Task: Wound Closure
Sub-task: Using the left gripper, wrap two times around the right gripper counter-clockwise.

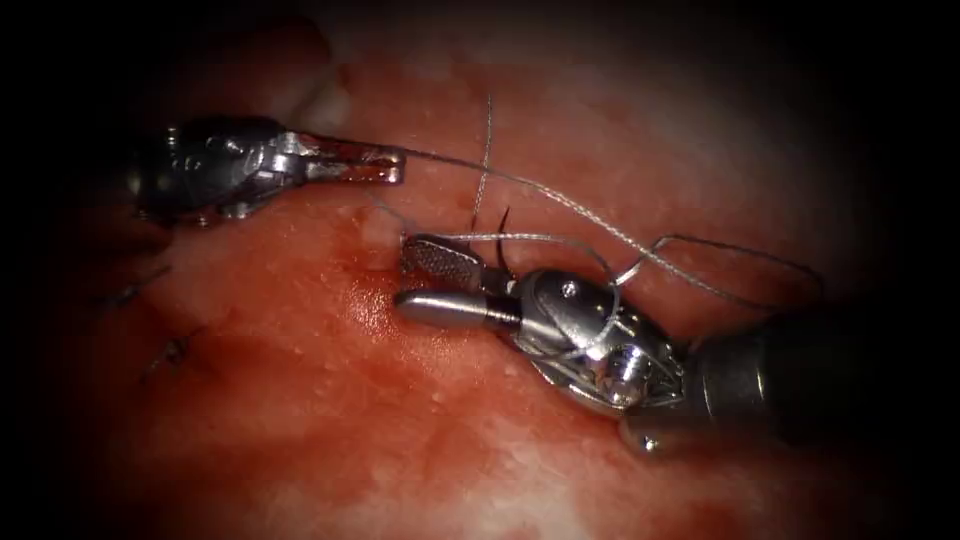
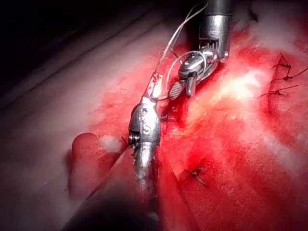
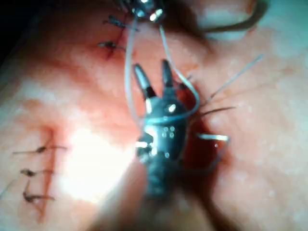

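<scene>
bg: endoscope view lit strongest mid-frame, falls off to black at all edges + corners, room/bench unreadable there. Wet glints (image 1: 372, 312) on tissue (image 1: 330, 420) just left of centre, so light comes from cam side. Left wrist view: hard glare patch (image 2: 246, 84) on tissue, dark zone beyond its pale edge, can't tell what's in it. Right wrist view: strong hot spot (image 3: 91, 166) on tissue, dimmer further out
</scene>
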`<state>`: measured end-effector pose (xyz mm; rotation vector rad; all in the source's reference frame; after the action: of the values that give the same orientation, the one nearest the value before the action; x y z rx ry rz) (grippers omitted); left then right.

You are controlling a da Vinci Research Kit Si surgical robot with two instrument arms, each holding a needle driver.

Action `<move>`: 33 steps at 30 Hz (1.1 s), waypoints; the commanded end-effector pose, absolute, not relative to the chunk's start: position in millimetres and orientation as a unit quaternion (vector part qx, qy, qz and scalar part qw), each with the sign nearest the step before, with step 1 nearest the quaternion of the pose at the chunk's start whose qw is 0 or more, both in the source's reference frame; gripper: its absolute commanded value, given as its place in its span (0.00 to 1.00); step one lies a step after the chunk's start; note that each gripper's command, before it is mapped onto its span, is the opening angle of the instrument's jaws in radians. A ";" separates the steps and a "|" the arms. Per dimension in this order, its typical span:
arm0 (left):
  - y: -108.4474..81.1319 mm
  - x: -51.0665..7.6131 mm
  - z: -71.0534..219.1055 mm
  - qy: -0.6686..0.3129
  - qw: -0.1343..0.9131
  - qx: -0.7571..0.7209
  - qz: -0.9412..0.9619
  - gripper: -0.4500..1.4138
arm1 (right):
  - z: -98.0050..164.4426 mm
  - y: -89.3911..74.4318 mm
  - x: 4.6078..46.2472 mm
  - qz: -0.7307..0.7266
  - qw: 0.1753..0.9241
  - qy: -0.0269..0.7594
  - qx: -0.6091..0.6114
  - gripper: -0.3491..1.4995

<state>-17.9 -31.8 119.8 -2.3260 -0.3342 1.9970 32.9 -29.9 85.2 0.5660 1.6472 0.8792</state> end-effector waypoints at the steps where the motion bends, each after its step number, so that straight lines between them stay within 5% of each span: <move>1: -32.2 -18.9 120.5 -0.112 0.025 -0.755 0.645 0.00 | 85.0 -30.4 33.6 0.368 0.558 0.698 0.258 0.44; 33: -39.6 -18.7 122.1 -0.121 0.010 -0.752 0.648 0.00 | 84.2 -26.6 31.2 0.392 0.553 0.713 0.178 0.44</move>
<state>-18.3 -39.7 121.5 -2.3462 -0.3770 2.0237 30.7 -26.2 83.7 0.4165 1.6879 0.9267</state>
